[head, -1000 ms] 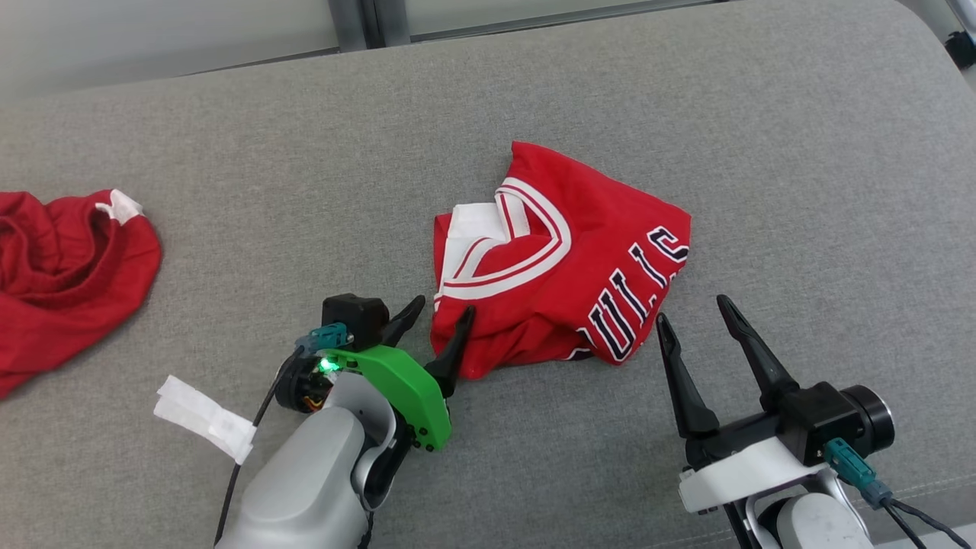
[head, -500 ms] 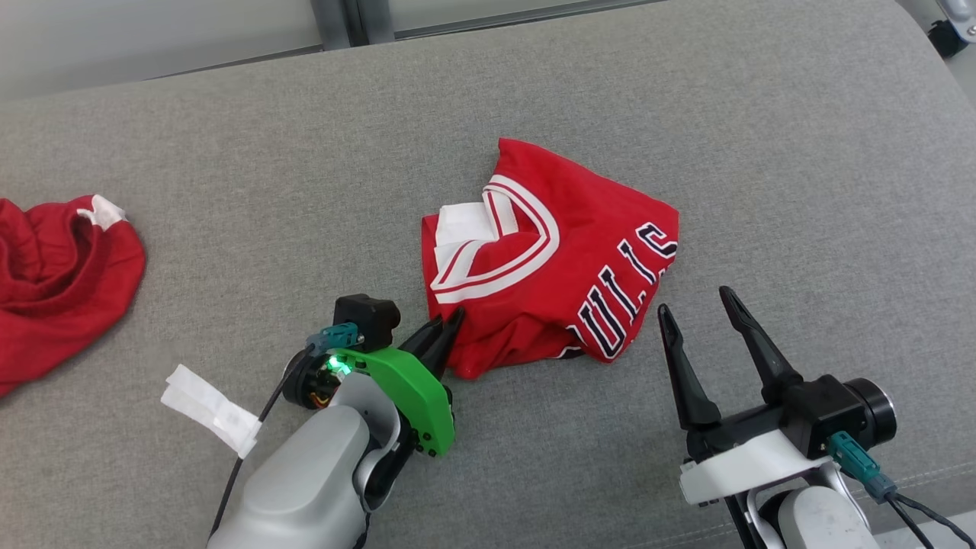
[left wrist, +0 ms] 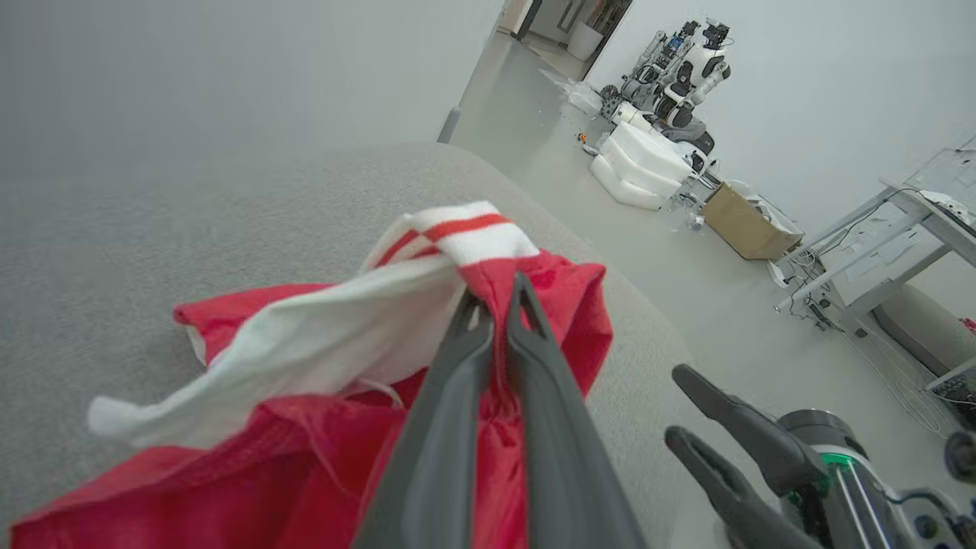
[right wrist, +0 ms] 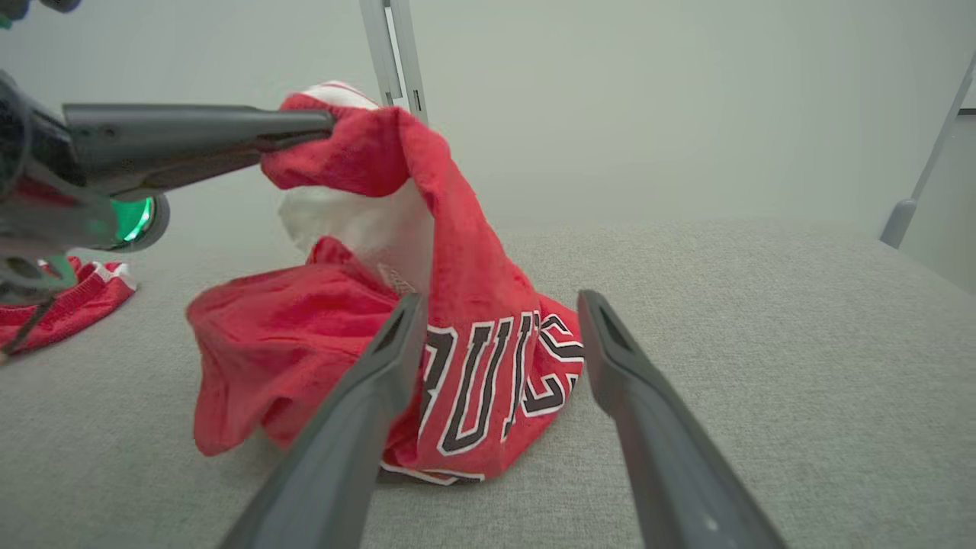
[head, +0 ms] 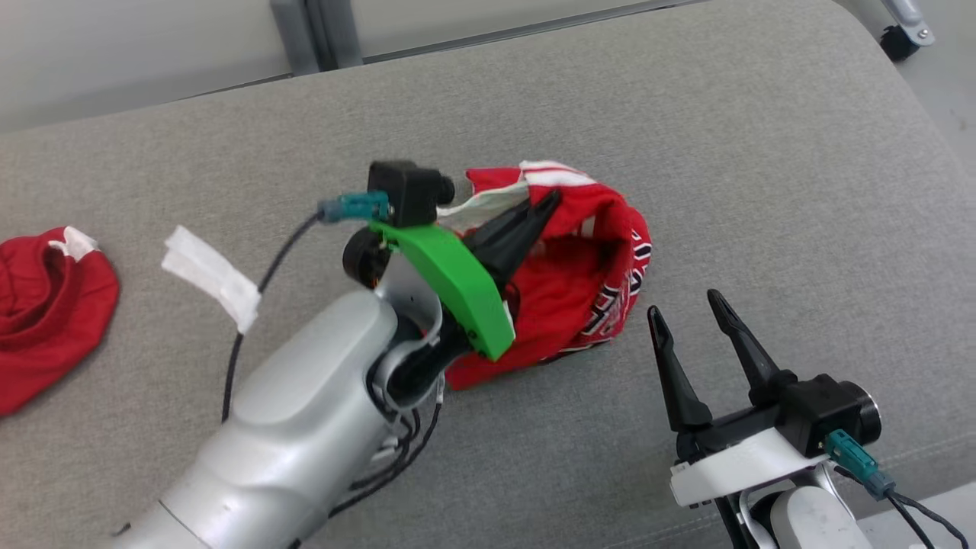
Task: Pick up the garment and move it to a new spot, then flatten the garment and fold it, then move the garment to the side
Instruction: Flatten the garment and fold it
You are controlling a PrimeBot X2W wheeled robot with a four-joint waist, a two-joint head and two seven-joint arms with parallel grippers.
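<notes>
The garment (head: 610,229) is a red jersey of thin, finely meshed knit, with white ribbed trim carrying red stripes and dark block letters outlined in white. It sits near the middle of a grey cushion (head: 762,152) of coarse woven upholstery with a rounded far edge.

The left gripper (head: 553,197) has its two long dark fingers pressed together on a fold of red fabric next to the striped trim; in the left wrist view the cloth (left wrist: 290,457) is pinched between the fingertips (left wrist: 520,293). The clamped fold is raised above the cushion, and the fabric drapes from it in a peaked shape. The lower, lettered part rests crumpled on the upholstery.

The right gripper (head: 682,303) has its fingers spread wide and holds nothing. It points toward the lettered edge, near it but apart from it.

A second red cloth (head: 46,305) lies bunched well to the left. A white tag (head: 210,274) is attached to the left arm's cable
</notes>
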